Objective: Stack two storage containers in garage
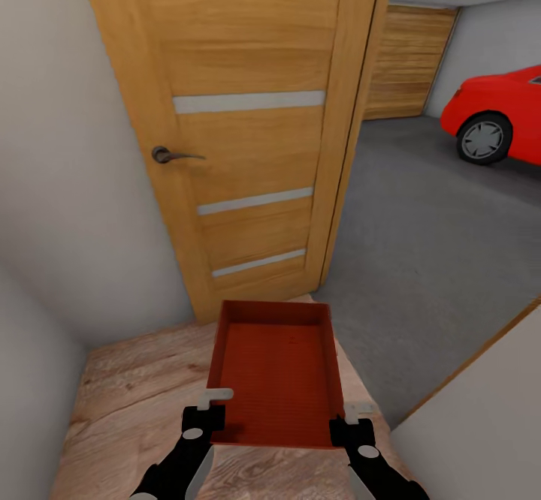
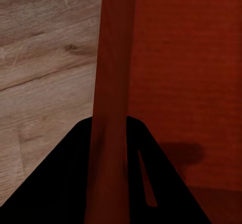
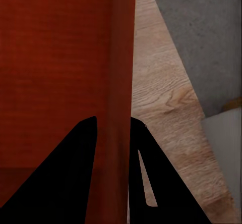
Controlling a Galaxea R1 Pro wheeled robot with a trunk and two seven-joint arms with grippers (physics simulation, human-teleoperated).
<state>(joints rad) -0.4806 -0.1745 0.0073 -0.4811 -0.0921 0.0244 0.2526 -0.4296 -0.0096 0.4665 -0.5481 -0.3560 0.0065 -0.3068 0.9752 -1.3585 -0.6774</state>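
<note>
One orange-red storage container (image 1: pixel 275 372) (shallow, lidless, finely ribbed bottom) hangs above the wood-plank floor (image 1: pixel 128 395) near the open door (image 1: pixel 240 125). Left gripper (image 1: pixel 213 408) and right gripper (image 1: pixel 347 419) each clamp a side wall at its near corners, apparently holding it level.

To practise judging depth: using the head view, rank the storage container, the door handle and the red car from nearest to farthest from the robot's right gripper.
1. The storage container, its wall clamped in the right gripper.
2. The door handle, ahead and left on the wooden door.
3. The red car, far right, inside the garage.
</note>
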